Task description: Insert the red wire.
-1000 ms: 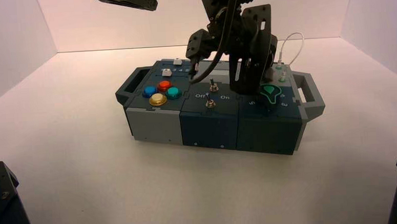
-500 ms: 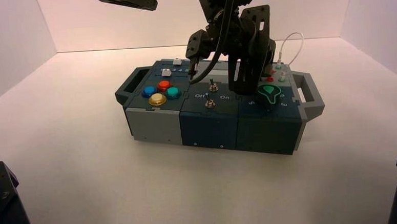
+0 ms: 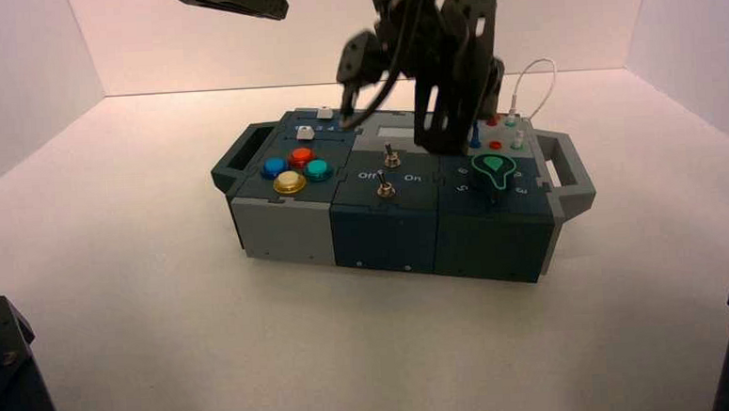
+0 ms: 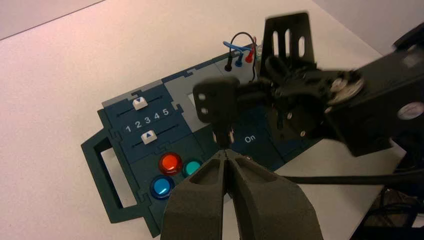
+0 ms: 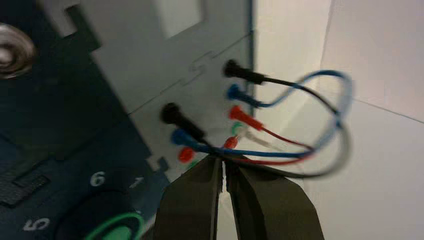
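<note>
Just closed the right end effector (image 5: 222,160) above the grey-blue box (image 3: 385,225) on the thin red wire's (image 5: 280,137) loose plug (image 5: 230,142), so next try the red hole (image 5: 186,154), with the left end effector (image 4: 225,151) parked up high.

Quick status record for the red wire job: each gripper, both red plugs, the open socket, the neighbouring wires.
Right gripper: shut on red wire, over box's right part
Left gripper: shut, idle, above box's far left
Far red plug: seated
Near red plug: at right gripper's tips, pin out
Red socket: open
Black wire: both plugs in
Blue wire: both plugs in
Insertion: half done
</note>
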